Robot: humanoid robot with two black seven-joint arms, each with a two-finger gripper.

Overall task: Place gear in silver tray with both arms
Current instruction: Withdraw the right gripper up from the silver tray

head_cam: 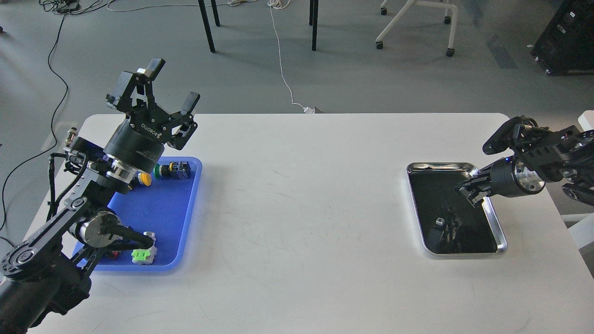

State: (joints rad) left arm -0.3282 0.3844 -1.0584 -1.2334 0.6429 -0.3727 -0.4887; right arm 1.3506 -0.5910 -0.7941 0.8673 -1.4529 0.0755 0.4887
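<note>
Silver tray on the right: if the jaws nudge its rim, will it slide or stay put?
The silver tray would probably slide: it looks thin and sits flat on the smooth white table. Its glossy metal rim likely gives little grip. It appears stiff, so it should shift whole rather than bend.

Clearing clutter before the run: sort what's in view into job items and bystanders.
Job: silver tray; blue tray and the parts in it; left gripper, jaws open and empty; right gripper over the silver tray.

Lying about: floor cable, chair legs, black case.
</note>
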